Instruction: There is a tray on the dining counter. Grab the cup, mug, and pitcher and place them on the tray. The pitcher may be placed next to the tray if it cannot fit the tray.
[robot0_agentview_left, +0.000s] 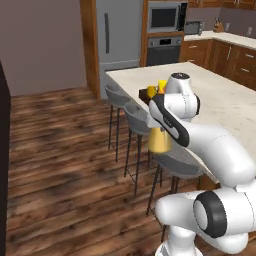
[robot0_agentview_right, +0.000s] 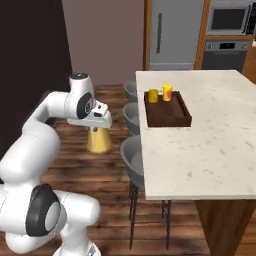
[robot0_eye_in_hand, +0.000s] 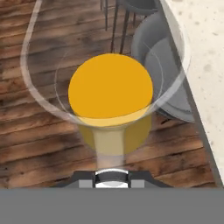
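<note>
The counter (robot0_agentview_right: 210, 145) carries the tray (robot0_agentview_right: 167, 116), and at the tray's 12 o'clock end the mug (robot0_agentview_right: 152, 95) and the cup (robot0_agentview_right: 167, 92) already stand inside it. What is left, I judge, is the pitcher (robot0_agentview_right: 99, 139): the end effector (robot0_agentview_right: 98, 129) holds it by the handle, out over the wooden floor (robot0_agentview_right: 100, 165) beside the stools (robot0_agentview_right: 132, 155), at the tray's 8 o'clock. Orange liquid fills its wide base.

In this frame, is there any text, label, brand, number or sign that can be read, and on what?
None can be read.
The cup on the tray: a red-orange mark, too small to tell if it is lettering.
The microwave and oven: control panels blurred, no legible characters.
</note>
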